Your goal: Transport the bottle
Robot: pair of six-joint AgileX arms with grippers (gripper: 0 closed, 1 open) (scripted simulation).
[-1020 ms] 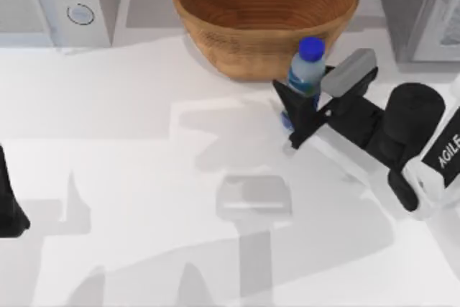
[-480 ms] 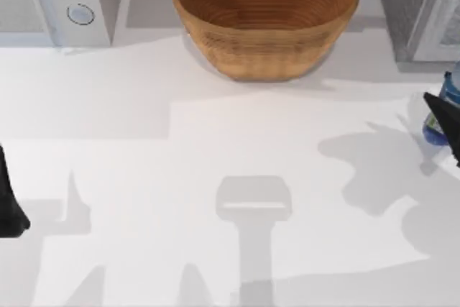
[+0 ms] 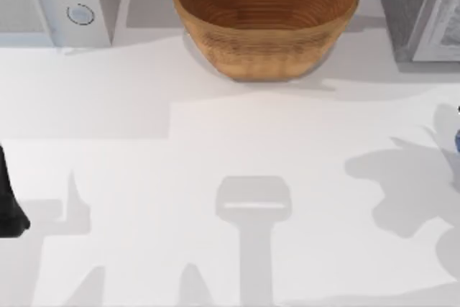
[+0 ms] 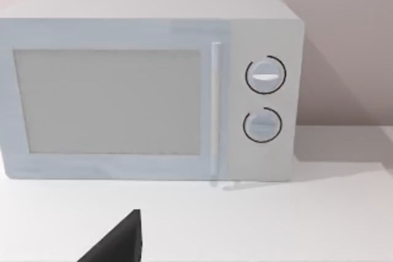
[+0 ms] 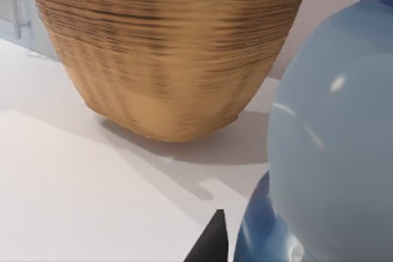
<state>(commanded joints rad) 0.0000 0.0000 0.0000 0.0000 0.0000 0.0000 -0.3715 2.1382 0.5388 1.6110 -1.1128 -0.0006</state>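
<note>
The bottle looms close in the right wrist view, pale blue and clear with a darker blue band lower down. My right gripper is shut on it, and one black fingertip shows beside it. In the top view, a sliver of the bottle sits at the table's far right edge, right of the wicker bowl. Its shadow and the arm's fall on the table there. My left gripper stays parked at the left edge.
A white microwave stands at the back left and faces the left wrist camera. A grey appliance stands at the back right. The wicker bowl sits at the back centre.
My right gripper has carried the bottle from beside the bowl's front to the right, almost past the top view's right edge. The left arm has not moved.
</note>
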